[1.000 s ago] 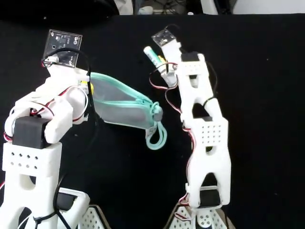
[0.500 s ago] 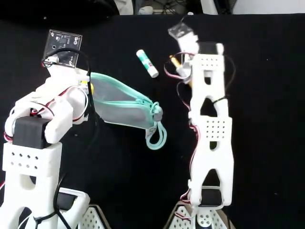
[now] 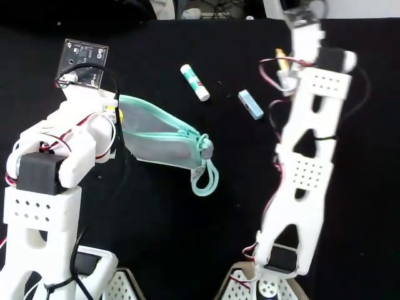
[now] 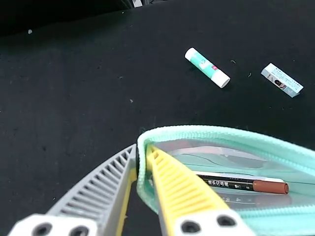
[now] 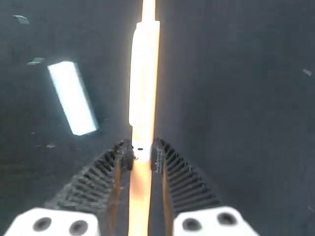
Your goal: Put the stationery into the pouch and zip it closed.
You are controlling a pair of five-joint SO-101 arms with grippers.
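Mint-green pouch (image 3: 162, 134), white/green glue stick (image 3: 194, 82), lt-blue eraser (image 3: 250, 104), orange pen (image 5: 143, 83), blk table (image 3: 156, 237).

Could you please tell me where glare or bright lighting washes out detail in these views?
Right wrist view: the orange pen in the right gripper is blown out almost white ahead of the grip, and the eraser glows pale. Left wrist view: even light, no glare on the pouch or the dark pen inside. High view: the black table swallows shadows.

Right arm's wrist camera (image 3: 301, 17): smeared, upper right of the high view, clipped by the frame edge. 
Orange pen (image 5: 143, 88): blurred, both ends out of frame. 
Pouch (image 4: 206, 132): far end cropped.
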